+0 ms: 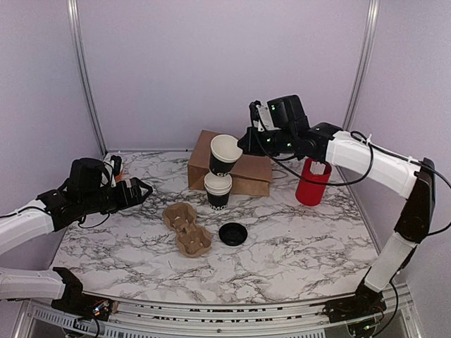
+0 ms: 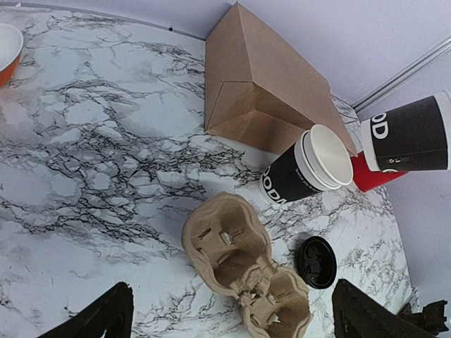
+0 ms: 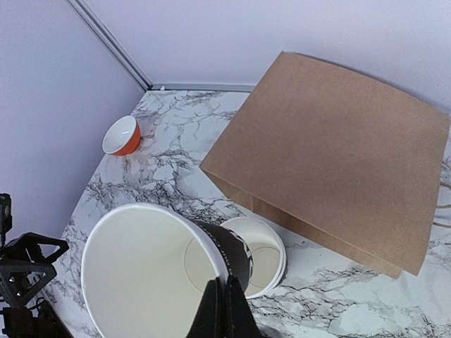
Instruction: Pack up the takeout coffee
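The right hand (image 1: 244,143) is clenched on the rim of the held cup (image 1: 225,155), a black one tipped in the air just above the standing cup (image 1: 218,190). The round black lid (image 1: 233,234) is not on either cup. It lies flat on the worktop (image 1: 303,243), just in front of the standing cup and beside the brown cup tray (image 1: 187,229). The left hand (image 1: 139,190) is released, its fingers (image 2: 106,317) wide apart, off to the left.

The top view shows the whole red can (image 1: 312,182); the left wrist view shows only a bit of it behind the cups. The right wrist view looks into the held cup, which is white inside. Both wrist views show a small orange bowl (image 3: 121,135) near the back corner. A brown paper bag (image 1: 243,169) lies behind the cups.

In the left wrist view, big white letters "OD" can be read on the held cup. The rest is cut off.
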